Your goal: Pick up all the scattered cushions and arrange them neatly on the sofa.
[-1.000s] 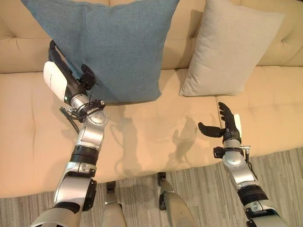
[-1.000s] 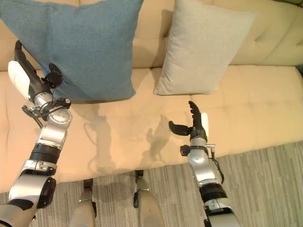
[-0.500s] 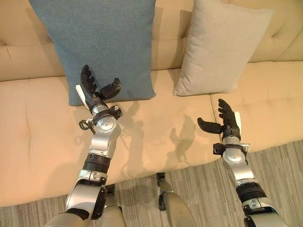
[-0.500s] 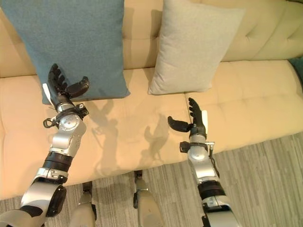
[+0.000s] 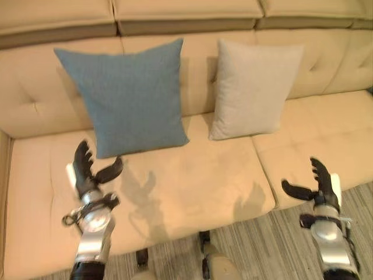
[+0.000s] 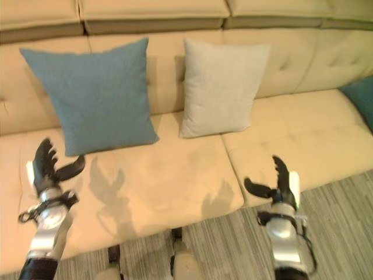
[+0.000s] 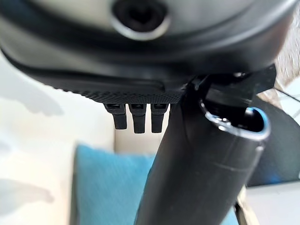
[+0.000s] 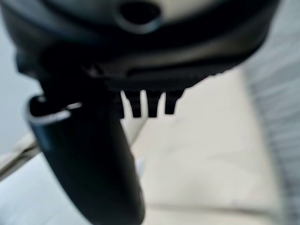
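Left hand (image 5: 88,172): mine, low over the sofa's left seat, fingers spread wide, holding nothing. A second ago it was spread against the blue cushion's lower left edge; it has drawn back towards me.
Blue cushion (image 5: 125,96): upright against the backrest, left of centre, bottom edge on the seat. It had my open hand against it before; now it stands on its own, well apart from my hand.
Grey cushion (image 5: 252,87): upright against the backrest, just beside the blue one, a narrow gap between. Unchanged.
Sofa (image 5: 192,186): tan, tufted. My view has pulled back, so more of the backrest shows; the sofa itself has not moved.
Teal shape (image 6: 360,100): at the sofa's far right end, cut by the frame edge; possibly another cushion, I cannot tell.
Right hand (image 5: 322,186): mine, by the front edge of the right seat, fingers straight, thumb out, empty. Moving now.
Task reading: two cushions placed; I judge the teal shape worth checking next.
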